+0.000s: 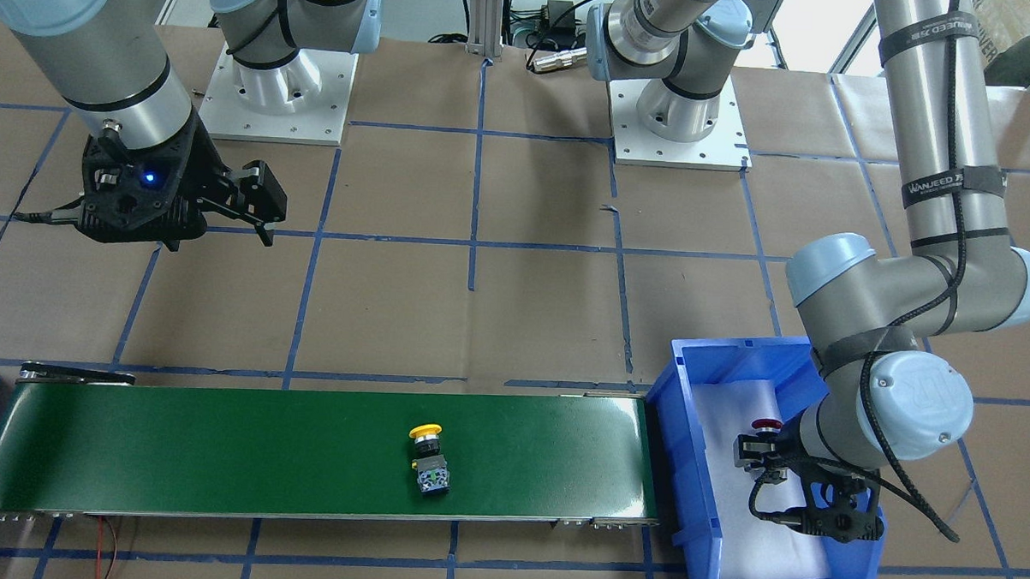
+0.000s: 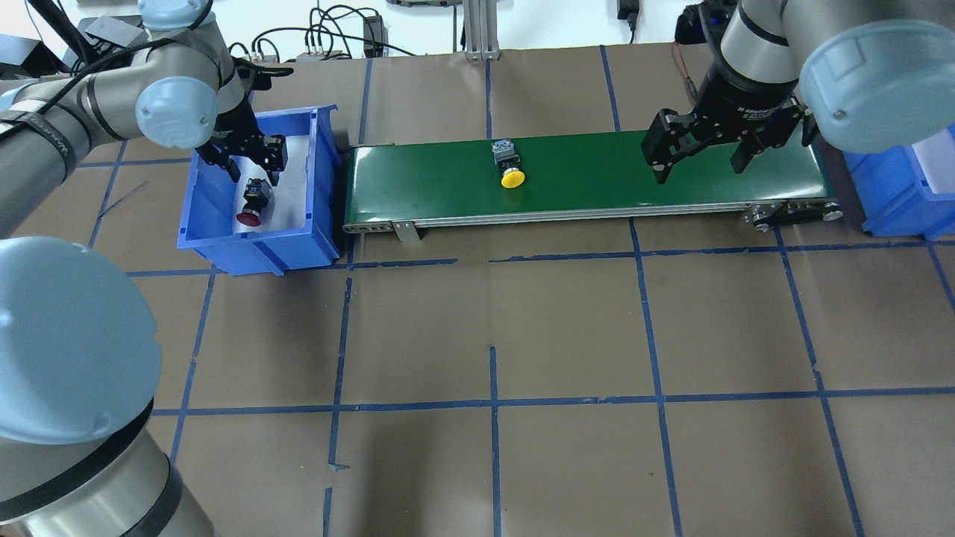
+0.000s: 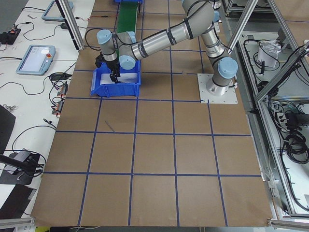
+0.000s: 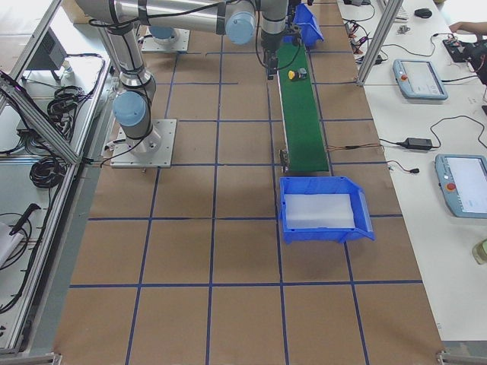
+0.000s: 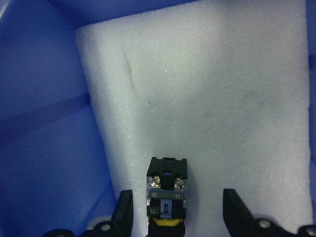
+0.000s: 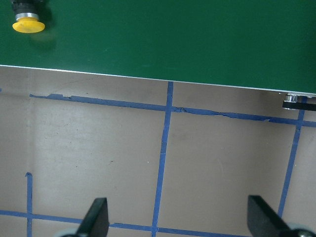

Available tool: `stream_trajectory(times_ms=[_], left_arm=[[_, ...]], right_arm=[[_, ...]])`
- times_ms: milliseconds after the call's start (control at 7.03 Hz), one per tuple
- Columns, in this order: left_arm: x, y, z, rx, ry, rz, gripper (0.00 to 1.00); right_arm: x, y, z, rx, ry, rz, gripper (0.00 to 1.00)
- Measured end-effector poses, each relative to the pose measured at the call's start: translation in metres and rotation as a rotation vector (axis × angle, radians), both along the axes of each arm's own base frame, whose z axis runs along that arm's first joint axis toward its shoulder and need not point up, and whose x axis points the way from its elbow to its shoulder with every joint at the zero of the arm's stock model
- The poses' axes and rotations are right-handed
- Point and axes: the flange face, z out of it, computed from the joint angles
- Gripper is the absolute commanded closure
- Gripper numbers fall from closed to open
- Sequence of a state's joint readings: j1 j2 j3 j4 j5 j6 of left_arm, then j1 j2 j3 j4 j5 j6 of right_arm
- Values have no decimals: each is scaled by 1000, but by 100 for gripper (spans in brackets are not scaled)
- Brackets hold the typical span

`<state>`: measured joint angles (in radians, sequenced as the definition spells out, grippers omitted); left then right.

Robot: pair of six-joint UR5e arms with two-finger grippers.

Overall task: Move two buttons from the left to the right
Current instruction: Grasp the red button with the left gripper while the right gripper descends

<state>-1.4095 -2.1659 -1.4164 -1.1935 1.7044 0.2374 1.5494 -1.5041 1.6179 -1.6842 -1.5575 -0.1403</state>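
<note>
The red-capped button (image 2: 252,203) lies on its side on white foam inside the left blue bin (image 2: 254,250). My left gripper (image 2: 254,175) is lowered into that bin, open. In the left wrist view its fingers (image 5: 124,212) stand either side of the button's contact block (image 5: 167,190) without touching it. The yellow-capped button (image 2: 509,164) lies on its side near the middle of the green conveyor belt (image 2: 597,171). My right gripper (image 2: 699,165) hangs open above the table beside the belt's right part with nothing between its fingers. The yellow button (image 6: 27,22) shows in a top corner of its wrist view.
A second blue bin (image 2: 888,194), lined with white foam, stands off the belt's right end. Brown paper with blue tape lines covers the table (image 2: 492,335). Both arm bases (image 1: 277,101) stand on white plates behind the belt.
</note>
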Motion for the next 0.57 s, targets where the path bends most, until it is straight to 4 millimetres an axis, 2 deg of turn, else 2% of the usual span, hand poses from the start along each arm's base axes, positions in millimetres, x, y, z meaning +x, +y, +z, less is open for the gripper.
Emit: stream_trajectory(times_ms=[569], left_arm=[[0, -2, -12, 11, 0, 4, 32]], right_arm=[[28, 0, -3, -8, -18, -27, 0]])
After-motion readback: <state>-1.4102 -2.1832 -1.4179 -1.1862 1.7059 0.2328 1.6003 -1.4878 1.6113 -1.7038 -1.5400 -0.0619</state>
